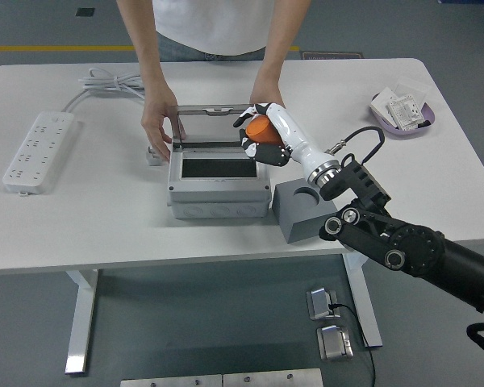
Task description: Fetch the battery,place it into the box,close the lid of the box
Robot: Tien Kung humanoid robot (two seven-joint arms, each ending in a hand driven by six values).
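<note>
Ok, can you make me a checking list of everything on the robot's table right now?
Surface: white table, mostly bare at the near edge.
Job's things: orange battery held over the grey box; the box's lid stands open; grey holder block sits empty beside the box.
Clutter: purple dish with packets, far right.
Hands: right hand grips the battery; the left one is not in view. A person's hands steady the box at the lid's two sides.
Cables: white power strip with its coiled cord, far left; black cable at the robot's wrist.
Surroundings: grey floor with a yellow line.
</note>
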